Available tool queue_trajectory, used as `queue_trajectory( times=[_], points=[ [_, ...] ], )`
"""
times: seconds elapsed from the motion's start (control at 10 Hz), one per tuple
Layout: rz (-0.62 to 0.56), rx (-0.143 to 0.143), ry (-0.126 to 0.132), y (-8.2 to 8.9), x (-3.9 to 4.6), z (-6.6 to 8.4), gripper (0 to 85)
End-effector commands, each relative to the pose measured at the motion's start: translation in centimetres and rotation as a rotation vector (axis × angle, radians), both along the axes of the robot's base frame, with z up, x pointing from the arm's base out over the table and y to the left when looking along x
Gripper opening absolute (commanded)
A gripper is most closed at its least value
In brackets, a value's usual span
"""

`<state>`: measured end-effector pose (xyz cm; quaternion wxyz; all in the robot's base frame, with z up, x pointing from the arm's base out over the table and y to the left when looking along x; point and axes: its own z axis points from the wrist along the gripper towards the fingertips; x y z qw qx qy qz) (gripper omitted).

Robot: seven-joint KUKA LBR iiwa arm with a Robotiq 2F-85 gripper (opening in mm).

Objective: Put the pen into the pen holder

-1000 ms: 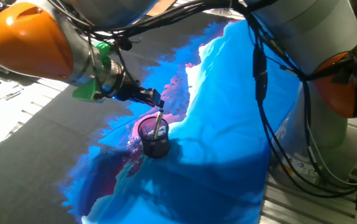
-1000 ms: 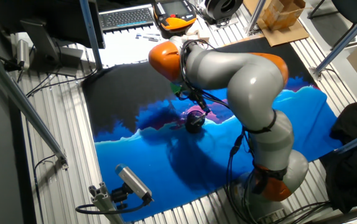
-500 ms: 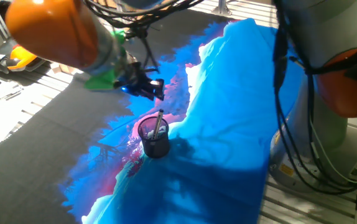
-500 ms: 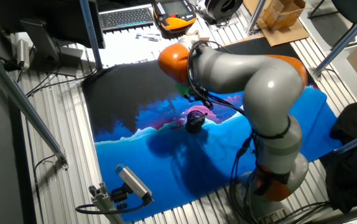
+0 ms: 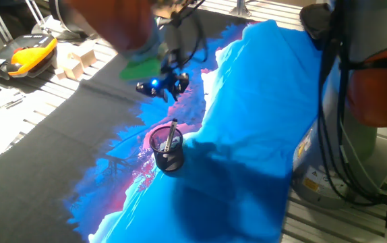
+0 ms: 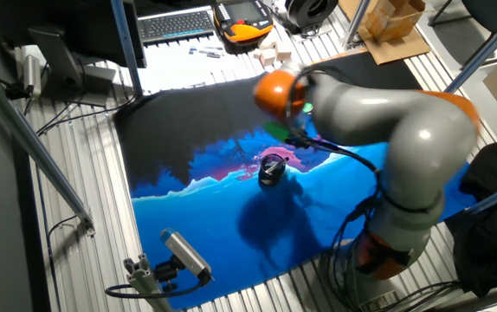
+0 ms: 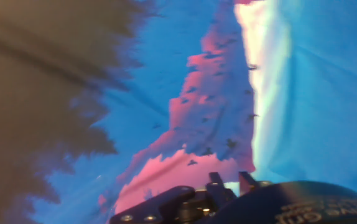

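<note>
The pen [image 5: 172, 134] stands tilted inside the pen holder [image 5: 167, 151], with its dark tip above the rim. The holder is a small dark mesh cup standing upright on the blue and pink cloth; it also shows in the other fixed view [image 6: 271, 169]. My gripper [image 5: 164, 87] is blurred, up and behind the holder, well apart from it, and looks open and empty. The hand view shows only cloth and dark gripper hardware [image 7: 211, 194] at the bottom edge; neither pen nor holder is in it.
A blue, pink and black cloth [image 5: 247, 101] covers the table. An orange and black pendant [image 5: 18, 57] and wooden blocks [image 5: 72, 62] lie at the far left. A keyboard [image 6: 177, 23] and a cardboard box [image 6: 387, 22] sit beyond the table. A camera [image 6: 182, 254] stands near the front edge.
The gripper is still partly open and not holding the pen, which stays in the holder, and has moved slightly up and sideways. The holder has not moved.
</note>
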<state>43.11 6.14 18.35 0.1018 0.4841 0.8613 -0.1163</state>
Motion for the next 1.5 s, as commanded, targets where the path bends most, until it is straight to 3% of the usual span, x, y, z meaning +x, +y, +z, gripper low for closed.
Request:
queue_trajectory(
  times=[0.0,0.1,0.3,0.5,0.6,0.9,1.1,1.2,1.4],
  points=[
    [0.032,0.02,-0.007,-0.3,0.1,0.1,17.0],
    [0.051,0.003,-0.002,-0.3,0.15,0.1,17.0],
    [0.107,0.015,0.001,-0.4,0.18,0.1,17.0],
    [0.19,0.096,-0.004,-0.6,0.28,0.3,17.0],
    [0.217,0.117,-0.002,-0.7,0.42,0.4,0.0],
    [0.325,0.193,0.009,-1.7,0.98,1.0,0.0],
    [0.375,0.177,0.024,-1.9,1.43,0.9,0.0],
    [0.439,0.154,0.043,-2.2,1.8,1.0,0.0],
    [0.554,0.191,0.078,-2.7,2.61,1.4,0.0]
  ],
)
